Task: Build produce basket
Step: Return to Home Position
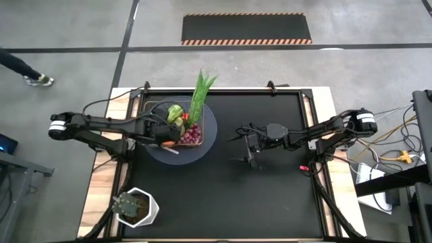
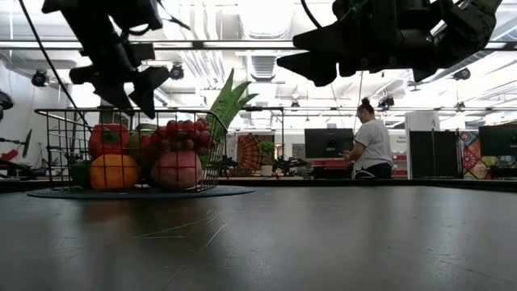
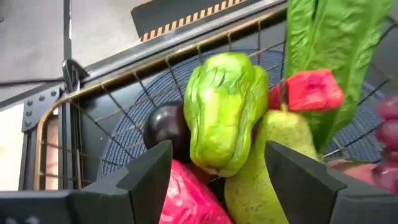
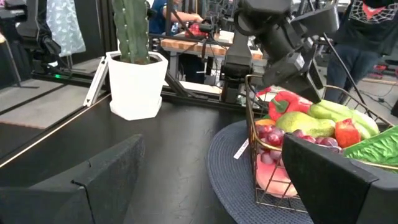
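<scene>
Left wrist view: left end effector (image 3: 217,163) wide open, empty, above basket (image 3: 118,102); chayote (image 3: 224,112) lies inside atop other produce (image 3: 267,152). Right end effector (image 1: 244,145) open, empty, over tabletop (image 1: 270,196). Likely step: reaching for the chayote; next, lower further into basket.

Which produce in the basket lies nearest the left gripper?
The light-green ridged fruit, topmost, directly ahead of the left gripper; the dark plum sits behind.

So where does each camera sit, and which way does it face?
High view: overhead, facing straight down; shows left gripper over the basket, right gripper over the table.
Low view: table height, facing level across; both grippers overhead.
Left wrist view: on that wrist, facing into the basket; own open fingers.
Right wrist view: on that wrist, facing the white pot; own open fingers.
Shared: all four see the basket.
</scene>
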You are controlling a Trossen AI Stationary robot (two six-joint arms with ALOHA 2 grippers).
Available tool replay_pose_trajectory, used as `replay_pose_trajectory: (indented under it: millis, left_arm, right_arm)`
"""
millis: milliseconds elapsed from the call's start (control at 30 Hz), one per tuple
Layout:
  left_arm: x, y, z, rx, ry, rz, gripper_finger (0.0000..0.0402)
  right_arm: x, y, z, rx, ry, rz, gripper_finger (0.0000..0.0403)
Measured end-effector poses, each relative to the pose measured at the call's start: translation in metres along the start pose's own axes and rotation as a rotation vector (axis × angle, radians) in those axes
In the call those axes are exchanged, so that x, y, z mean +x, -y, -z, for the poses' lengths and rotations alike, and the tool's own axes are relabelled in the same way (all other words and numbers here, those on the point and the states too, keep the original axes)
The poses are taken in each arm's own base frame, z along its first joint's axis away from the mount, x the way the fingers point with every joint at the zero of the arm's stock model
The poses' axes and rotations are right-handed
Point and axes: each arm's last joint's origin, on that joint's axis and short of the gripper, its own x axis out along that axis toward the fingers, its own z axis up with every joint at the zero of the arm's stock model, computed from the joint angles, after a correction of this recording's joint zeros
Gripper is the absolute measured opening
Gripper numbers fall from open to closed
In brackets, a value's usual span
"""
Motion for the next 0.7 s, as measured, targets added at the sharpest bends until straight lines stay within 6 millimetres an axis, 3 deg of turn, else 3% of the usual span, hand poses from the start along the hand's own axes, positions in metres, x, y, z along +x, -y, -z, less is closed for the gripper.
replay_pose_trajectory:
  millis: [233,400,567,700]
  left_arm:
    - [-0.014,0.009,-0.022,0.082,0.069,0.087,0.0239]
    - [-0.038,0.035,-0.031,0.303,0.210,0.342,0.0240]
    - [-0.075,0.061,-0.002,0.678,0.430,0.667,0.0240]
    - [-0.092,0.060,0.021,0.763,0.505,0.772,0.0239]
  right_arm:
    - [0.000,0.000,0.000,-0.011,-0.001,0.000,0.0364]
    - [-0.001,0.000,0.002,-0.078,-0.003,0.002,0.0364]
    - [-0.012,0.004,0.008,-0.135,0.054,0.020,0.0364]
    - [-0.025,0.009,0.019,-0.134,0.056,0.059,0.0364]
